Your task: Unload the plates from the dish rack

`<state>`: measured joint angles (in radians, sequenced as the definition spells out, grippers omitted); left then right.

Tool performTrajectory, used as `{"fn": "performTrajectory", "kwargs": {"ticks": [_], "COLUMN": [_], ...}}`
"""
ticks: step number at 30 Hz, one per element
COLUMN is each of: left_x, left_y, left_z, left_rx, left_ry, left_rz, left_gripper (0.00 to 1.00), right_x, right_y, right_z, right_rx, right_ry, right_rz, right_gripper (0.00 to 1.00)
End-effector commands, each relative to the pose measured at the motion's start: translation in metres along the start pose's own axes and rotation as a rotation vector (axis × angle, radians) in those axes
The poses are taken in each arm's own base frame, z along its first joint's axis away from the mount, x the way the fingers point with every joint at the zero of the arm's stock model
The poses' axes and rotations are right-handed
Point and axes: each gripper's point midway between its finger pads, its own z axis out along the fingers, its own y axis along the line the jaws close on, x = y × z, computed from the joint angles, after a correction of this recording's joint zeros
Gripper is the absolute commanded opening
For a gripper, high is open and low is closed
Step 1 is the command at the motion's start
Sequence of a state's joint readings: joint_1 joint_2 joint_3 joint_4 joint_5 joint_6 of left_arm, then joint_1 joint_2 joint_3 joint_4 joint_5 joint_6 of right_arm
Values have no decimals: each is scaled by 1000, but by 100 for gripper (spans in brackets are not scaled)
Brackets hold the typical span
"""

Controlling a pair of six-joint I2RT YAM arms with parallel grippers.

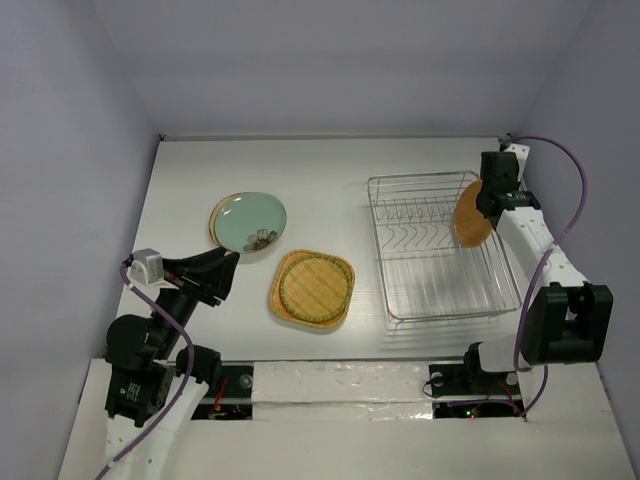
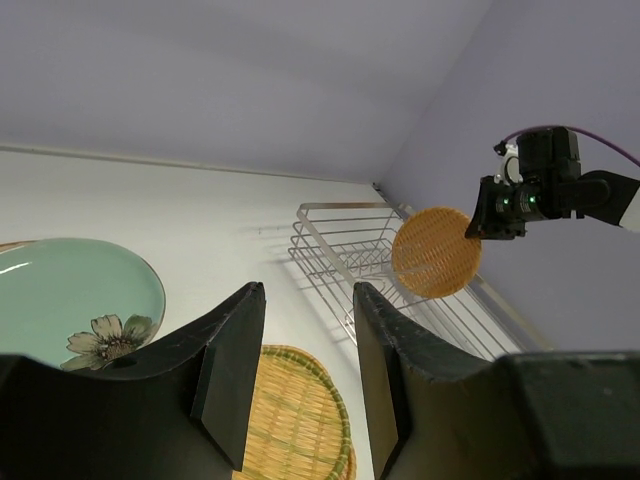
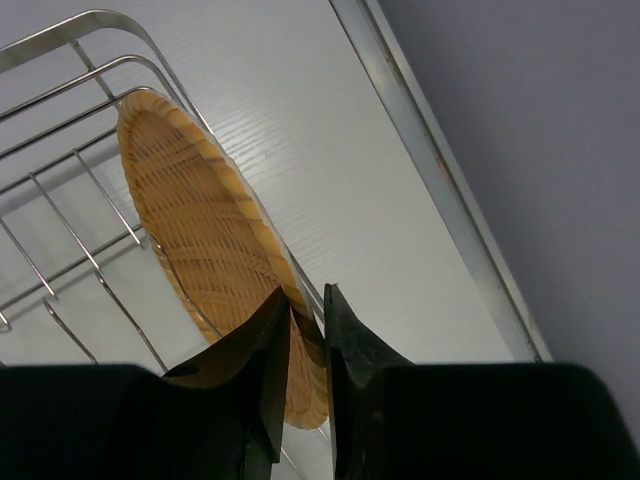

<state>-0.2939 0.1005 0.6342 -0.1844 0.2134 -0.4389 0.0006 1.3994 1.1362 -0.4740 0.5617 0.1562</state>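
Observation:
The silver wire dish rack (image 1: 440,262) stands at the right of the table. My right gripper (image 1: 488,200) is shut on the rim of the orange-yellow woven round plate (image 1: 470,216) and holds it on edge over the rack's far right side. The right wrist view shows the plate (image 3: 195,215) pinched between the gripper's fingertips (image 3: 307,318). A pale green plate with a flower (image 1: 250,221) lies on a cream-rimmed plate (image 1: 214,222) at the left. An orange woven rounded-square plate (image 1: 312,288) lies at the centre. My left gripper (image 1: 222,272) is open and empty beside it.
The left wrist view shows its open gripper (image 2: 308,295), the green plate (image 2: 70,295), the square woven plate (image 2: 295,410), the rack (image 2: 345,245) and the held round plate (image 2: 435,252). Grey walls close the table at the back and on both sides.

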Motion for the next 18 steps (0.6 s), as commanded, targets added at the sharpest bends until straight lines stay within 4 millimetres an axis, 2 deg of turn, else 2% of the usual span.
{"fn": "performTrajectory", "kwargs": {"ticks": [1, 7, 11, 13, 18], "left_x": [-10, -9, -9, -8, -8], "left_y": [-9, -9, -8, -8, -7], "left_z": [0, 0, 1, 2, 1], "left_rx": [41, 41, 39, 36, 34], "left_ry": [-37, -33, -31, -27, -30], "left_rz": [14, 14, 10, 9, 10], "left_gripper": [38, 38, 38, 38, 38], "right_x": [-28, -56, -72, -84, -95], "right_y": [-20, -37, -39, -37, -25], "right_z": [-4, -24, -40, -49, -61], "right_rx": [95, 123, 134, 124, 78], "right_ry": [-55, -141, -179, -205, -222], "right_rz": [-42, -93, -100, -109, -138], "right_gripper": [0, 0, 0, 0, 0]}}
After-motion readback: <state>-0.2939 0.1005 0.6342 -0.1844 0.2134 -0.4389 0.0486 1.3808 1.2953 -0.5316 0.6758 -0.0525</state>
